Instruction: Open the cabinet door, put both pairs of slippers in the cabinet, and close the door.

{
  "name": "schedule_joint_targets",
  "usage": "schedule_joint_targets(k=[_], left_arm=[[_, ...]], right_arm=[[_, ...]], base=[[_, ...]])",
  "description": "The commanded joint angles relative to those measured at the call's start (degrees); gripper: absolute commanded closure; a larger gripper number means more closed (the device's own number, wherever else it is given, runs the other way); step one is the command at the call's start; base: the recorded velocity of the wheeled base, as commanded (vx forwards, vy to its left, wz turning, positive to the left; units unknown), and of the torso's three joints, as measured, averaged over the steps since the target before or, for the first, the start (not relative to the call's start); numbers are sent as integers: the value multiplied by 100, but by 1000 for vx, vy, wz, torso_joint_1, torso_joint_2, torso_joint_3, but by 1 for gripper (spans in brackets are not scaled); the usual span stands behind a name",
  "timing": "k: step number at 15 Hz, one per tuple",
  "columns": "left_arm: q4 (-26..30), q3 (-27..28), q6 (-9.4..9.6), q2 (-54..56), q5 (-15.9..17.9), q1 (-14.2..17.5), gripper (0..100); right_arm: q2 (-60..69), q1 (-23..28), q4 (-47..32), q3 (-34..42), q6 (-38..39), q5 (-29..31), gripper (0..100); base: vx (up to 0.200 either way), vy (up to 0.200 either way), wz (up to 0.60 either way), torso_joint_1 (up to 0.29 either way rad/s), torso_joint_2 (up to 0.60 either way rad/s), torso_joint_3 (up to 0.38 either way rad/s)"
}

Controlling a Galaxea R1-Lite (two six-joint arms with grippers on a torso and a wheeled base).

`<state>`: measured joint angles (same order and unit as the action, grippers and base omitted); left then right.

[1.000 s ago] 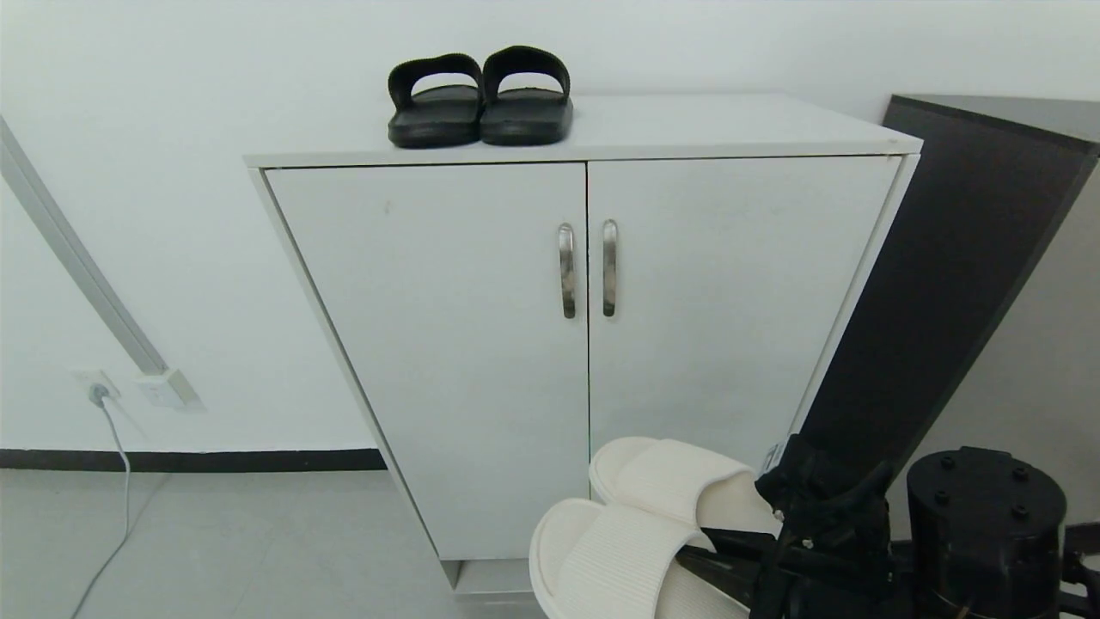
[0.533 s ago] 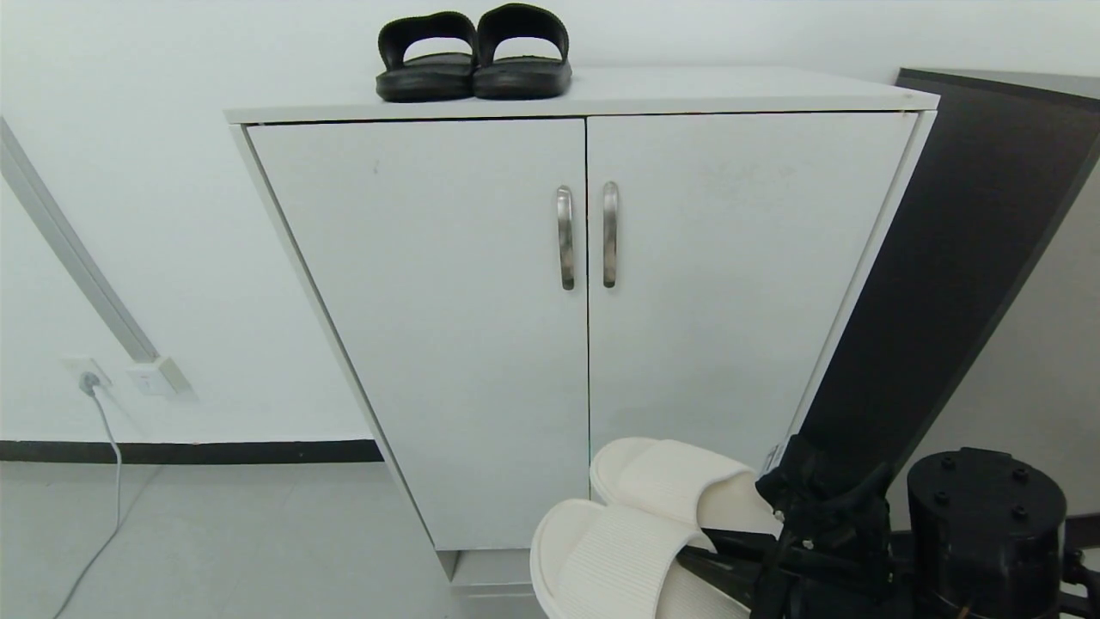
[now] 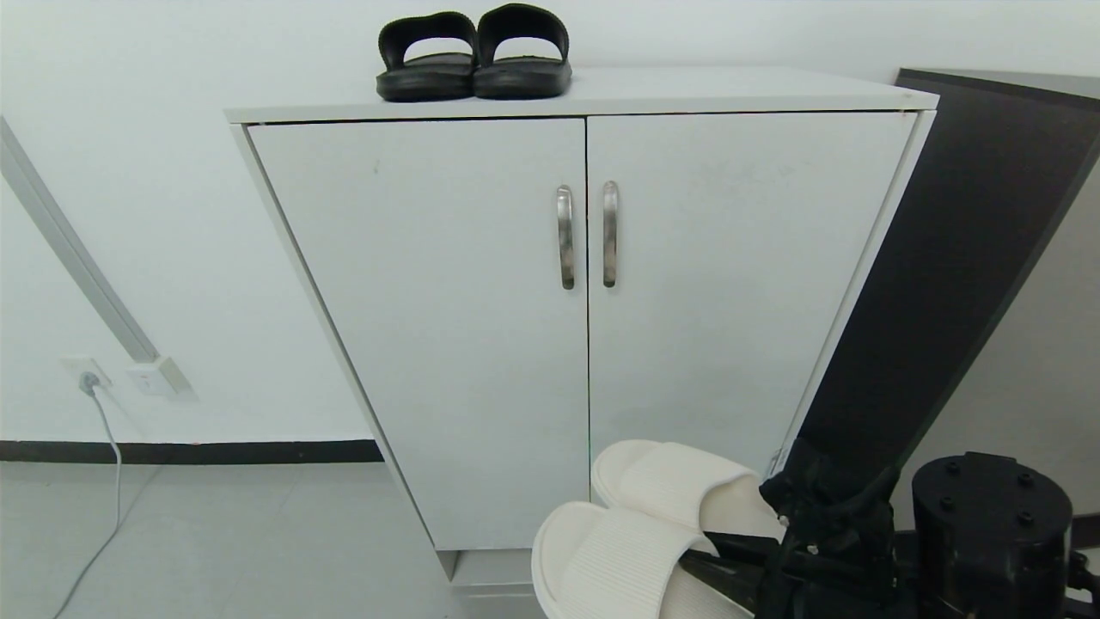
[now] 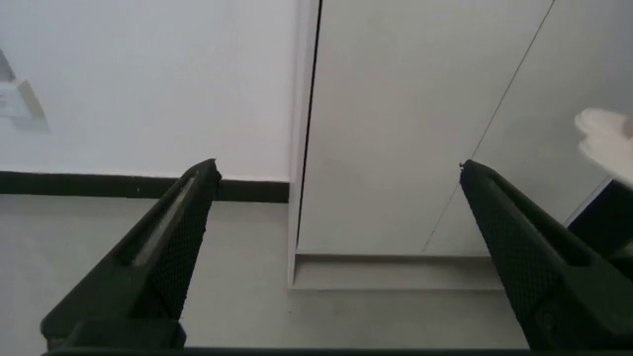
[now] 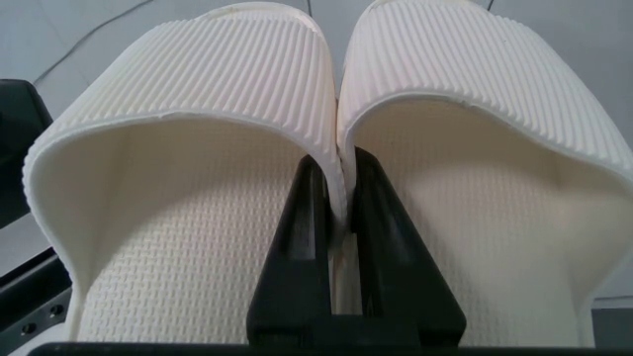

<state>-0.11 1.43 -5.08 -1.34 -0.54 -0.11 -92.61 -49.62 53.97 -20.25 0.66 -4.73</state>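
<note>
Your right gripper [image 5: 339,188] is clamped on the white slippers [image 3: 662,507]. Your left gripper [image 4: 336,166] is spread apart, empty. The upright door handle [image 3: 565,238] lies at 11 o'clock from them, so lead with the left.

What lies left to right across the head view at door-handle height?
Grey slanted wall conduit, white left cabinet door, left silver metal handle, right silver metal handle, white right cabinet door, dark side panel.

We seem to be in a plain room of a home or office: a white two-door cabinet [image 3: 584,344] stands against a bare white wall [image 3: 172,215], black slippers [image 3: 474,53] lie on top of it, a wall socket [image 3: 86,378] sits to its left, and grey floor [image 3: 215,542] lies beneath it.
</note>
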Motion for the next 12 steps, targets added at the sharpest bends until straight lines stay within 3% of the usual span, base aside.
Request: schedule_joint_targets(k=[1, 3, 4, 6, 8, 12], left_arm=[[46, 938, -309, -692, 36, -15, 0], [11, 1255, -309, -1430, 300, -15, 0], [-112, 1264, -309, -1905, 686, -15, 0], [-428, 1237, -300, -2467, 1056, -24, 0], [-806, 1352, -239, -3127, 1750, -24, 0], [-1931, 1870, -239, -4498, 2031, -112, 0]], right_arm=[[6, -4, 8, 21, -4, -2, 100], [6, -39, 8, 21, -4, -2, 100], [6, -57, 17, 47, -4, -2, 100], [-2, -66, 44, 56, -4, -2, 100], [-2, -75, 44, 47, -4, -2, 100], [-2, -75, 44, 39, 4, -10, 100]], base=[[0, 0, 0, 0, 0, 0], [0, 0, 0, 0, 0, 0], [0, 0, 0, 0, 0, 0], [0, 0, 0, 0, 0, 0], [0, 0, 0, 0, 0, 0], [0, 0, 0, 0, 0, 0]])
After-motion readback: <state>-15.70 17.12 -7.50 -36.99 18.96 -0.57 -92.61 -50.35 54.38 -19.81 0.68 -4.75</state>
